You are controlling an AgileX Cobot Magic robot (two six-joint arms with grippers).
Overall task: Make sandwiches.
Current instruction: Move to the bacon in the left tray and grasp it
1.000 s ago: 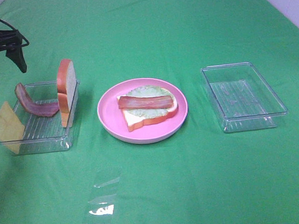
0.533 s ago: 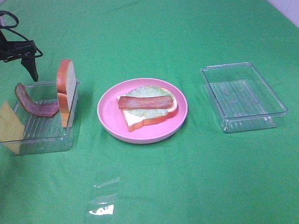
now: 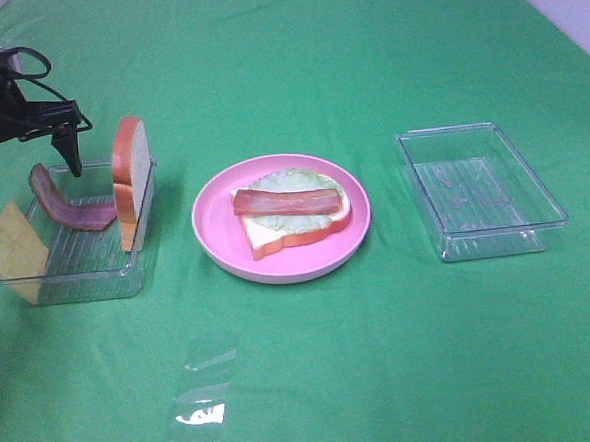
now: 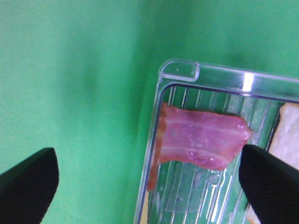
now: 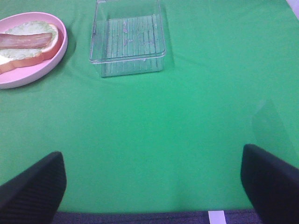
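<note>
On green cloth (image 3: 403, 355), a red-brown bacon strip (image 3: 286, 201) crosses lettuce (image 3: 298, 180) on white bread (image 3: 264, 239).

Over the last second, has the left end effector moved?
Yes. The left end effector has come down and rightward in the high view, toward the left tray.

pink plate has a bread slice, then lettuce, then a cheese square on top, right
No: on top lies a bacon strip, not cheese, over the lettuce and bread slice on the pink plate. The exterior high view shows it.
</note>
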